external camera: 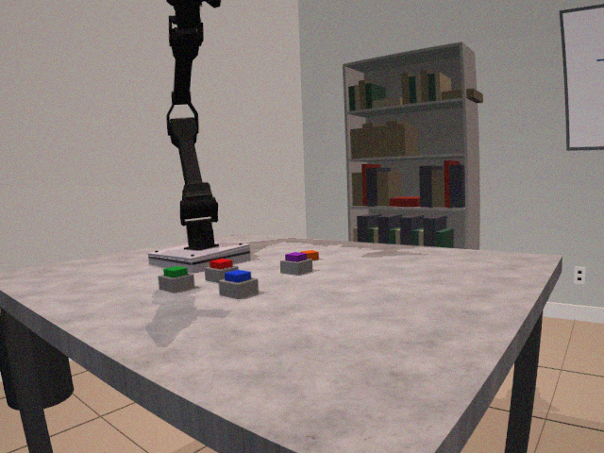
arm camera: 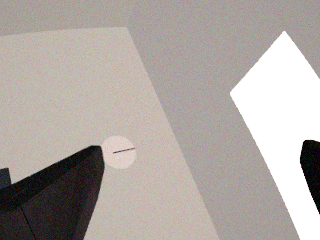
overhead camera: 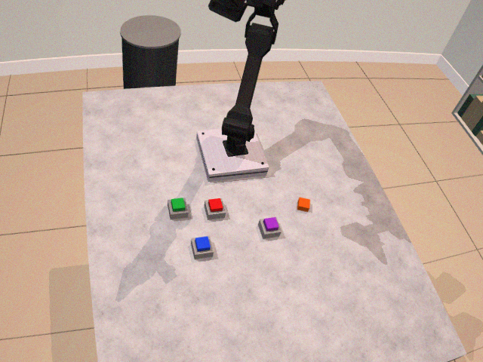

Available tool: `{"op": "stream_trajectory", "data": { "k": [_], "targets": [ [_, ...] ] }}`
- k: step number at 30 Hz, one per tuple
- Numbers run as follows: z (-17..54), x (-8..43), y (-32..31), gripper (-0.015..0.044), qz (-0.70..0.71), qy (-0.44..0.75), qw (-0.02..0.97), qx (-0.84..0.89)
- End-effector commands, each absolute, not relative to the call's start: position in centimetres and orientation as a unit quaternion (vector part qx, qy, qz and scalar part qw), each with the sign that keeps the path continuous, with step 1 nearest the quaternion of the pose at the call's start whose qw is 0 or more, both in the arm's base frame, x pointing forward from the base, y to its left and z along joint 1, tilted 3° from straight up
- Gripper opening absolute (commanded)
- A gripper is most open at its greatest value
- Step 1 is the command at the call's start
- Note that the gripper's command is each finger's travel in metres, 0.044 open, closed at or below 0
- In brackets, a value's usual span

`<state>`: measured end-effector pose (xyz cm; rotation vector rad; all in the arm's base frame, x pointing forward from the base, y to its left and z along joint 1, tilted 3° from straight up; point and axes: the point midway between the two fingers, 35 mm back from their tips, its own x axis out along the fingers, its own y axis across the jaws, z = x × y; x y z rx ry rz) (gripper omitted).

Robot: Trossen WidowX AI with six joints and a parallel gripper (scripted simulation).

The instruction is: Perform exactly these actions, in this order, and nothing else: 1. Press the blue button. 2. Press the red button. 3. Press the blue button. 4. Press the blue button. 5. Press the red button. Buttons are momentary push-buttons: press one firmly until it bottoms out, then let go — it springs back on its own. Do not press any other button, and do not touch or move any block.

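Observation:
The blue button (overhead camera: 202, 243) (external camera: 238, 276) sits on its grey base, its cap raised. The red button (overhead camera: 215, 204) (external camera: 221, 263) sits nearer the arm's base, its cap also raised. My gripper (arm camera: 205, 154) is open, with nothing between its two dark fingers in the wrist view. The arm stands nearly upright, so the gripper is high above the table, far from both buttons. The fingers are out of frame in the top and exterior views. The wrist view shows walls and a bright white panel, no buttons.
A green button (overhead camera: 178, 204) (external camera: 176, 271) is left of the red one. A purple button (overhead camera: 271, 224) (external camera: 295, 256) is to the right, with an orange block (overhead camera: 303, 204) (external camera: 310, 255) beyond it. The arm's base plate (overhead camera: 234, 167) (external camera: 160, 258) lies behind the buttons.

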<state>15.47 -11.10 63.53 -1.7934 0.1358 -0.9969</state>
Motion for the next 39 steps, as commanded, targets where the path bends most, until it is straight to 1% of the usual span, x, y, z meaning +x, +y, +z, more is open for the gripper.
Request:
{"op": "stream_trajectory", "data": {
  "k": [1, 9, 13, 16, 21, 25, 28, 33, 35, 39],
  "targets": [
    [59.1, 21.0, -14.1, 0.04, -0.342, 0.101, 0.6, -0.716],
    [46.7, 30.1, -18.7, 0.04, -0.194, 0.232, 0.755, -0.582],
    [39.1, 33.0, -19.9, 0.04, -0.129, 0.32, 0.806, -0.481],
    [33.1, 34.2, -20.2, 0.04, -0.087, 0.395, 0.827, -0.39],
    [22.8, 34.1, -19.4, 0.04, -0.037, 0.539, 0.814, -0.214],
    [15.6, 32.0, -17.7, 0.04, -0.024, 0.66, 0.748, -0.065],
    [13.4, 30.8, -16.9, 0.04, -0.026, 0.702, 0.711, -0.013],
    [13.2, 30.7, -16.8, 0.04, -0.027, 0.706, 0.707, -0.008],
    [12.2, 30.8, -16.9, 0.0348, -0.027, 0.706, 0.707, -0.008],
    [7.3, 30.7, -17.1, 0.0242, -0.027, 0.707, 0.707, -0.008]
  ]
}}
